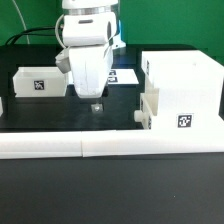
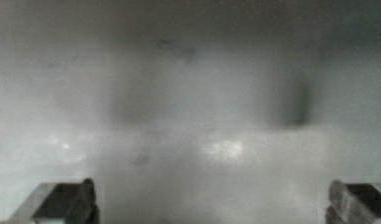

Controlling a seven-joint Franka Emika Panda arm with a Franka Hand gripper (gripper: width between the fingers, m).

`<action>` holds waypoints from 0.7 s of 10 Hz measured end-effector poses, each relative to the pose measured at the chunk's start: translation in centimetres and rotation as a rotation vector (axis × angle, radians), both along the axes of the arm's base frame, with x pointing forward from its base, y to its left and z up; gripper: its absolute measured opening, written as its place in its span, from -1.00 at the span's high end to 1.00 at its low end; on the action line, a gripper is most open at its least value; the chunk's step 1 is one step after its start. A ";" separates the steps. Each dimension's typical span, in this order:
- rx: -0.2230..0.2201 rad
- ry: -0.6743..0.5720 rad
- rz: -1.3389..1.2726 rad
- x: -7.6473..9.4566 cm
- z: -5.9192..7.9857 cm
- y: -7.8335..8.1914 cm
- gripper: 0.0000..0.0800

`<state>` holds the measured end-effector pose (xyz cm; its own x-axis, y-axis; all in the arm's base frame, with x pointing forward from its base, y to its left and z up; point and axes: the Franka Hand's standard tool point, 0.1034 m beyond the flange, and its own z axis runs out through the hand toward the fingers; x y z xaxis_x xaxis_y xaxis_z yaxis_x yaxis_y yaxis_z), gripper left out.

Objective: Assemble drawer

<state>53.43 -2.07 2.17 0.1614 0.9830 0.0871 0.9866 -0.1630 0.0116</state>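
— Where is the gripper (image 1: 96,104)?
— Over the dark table (image 1: 50,116), fingers (image 2: 64,201) spread wide, gripping nothing (wrist view is blurry).
— And the drawer?
— A tray (image 1: 40,83) at the exterior view's left, the casing (image 1: 182,85) at its right.

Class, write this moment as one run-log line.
gripper: open, empty | loose tray: exterior view's left, not held | box casing: exterior view's right
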 end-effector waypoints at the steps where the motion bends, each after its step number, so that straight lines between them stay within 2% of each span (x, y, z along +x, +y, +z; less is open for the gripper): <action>1: 0.000 0.000 0.000 0.0 0.0 0.0 -0.62; 2: 0.000 0.000 -0.003 0.0 0.0 -0.1 -0.62; 3: -0.002 -0.017 -0.035 -0.3 0.4 -1.2 -0.62; 4: -0.009 -0.051 -0.063 -1.2 1.1 -2.1 -0.62; 6: -0.002 -0.050 -0.256 -2.7 1.5 -2.2 -0.62; 7: 0.002 -0.044 -0.304 -2.6 1.3 -2.2 -0.62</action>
<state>50.83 -4.24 3.51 0.4446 0.8899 0.1021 0.8909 -0.4512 0.0529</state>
